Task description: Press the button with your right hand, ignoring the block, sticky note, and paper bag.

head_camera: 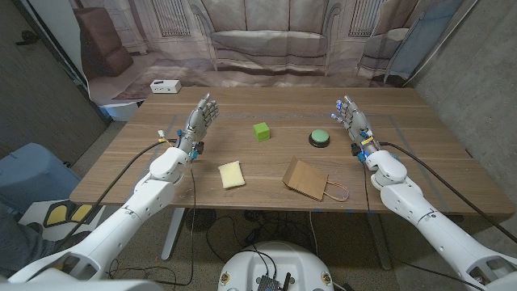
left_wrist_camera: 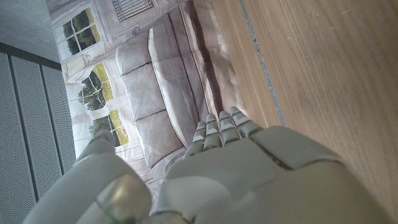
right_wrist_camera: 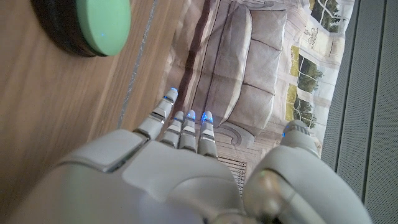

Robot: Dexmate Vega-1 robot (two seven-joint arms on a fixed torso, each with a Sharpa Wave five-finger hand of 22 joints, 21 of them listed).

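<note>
Right hand (head_camera: 350,115) spread, empty, beside button (head_camera: 320,138).

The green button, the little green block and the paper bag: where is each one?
green button (head_camera: 321,137), head view, on its green top.
green block (head_camera: 261,131), head view, on its upper face.
paper bag (head_camera: 305,178), head view, on the middle of its brown flat side.

Button (head_camera: 321,138): round green cap on a black base, sitting upright and untouched on the wooden table (head_camera: 242,206), right of centre, near the right hand (head_camera: 352,118).
</note>
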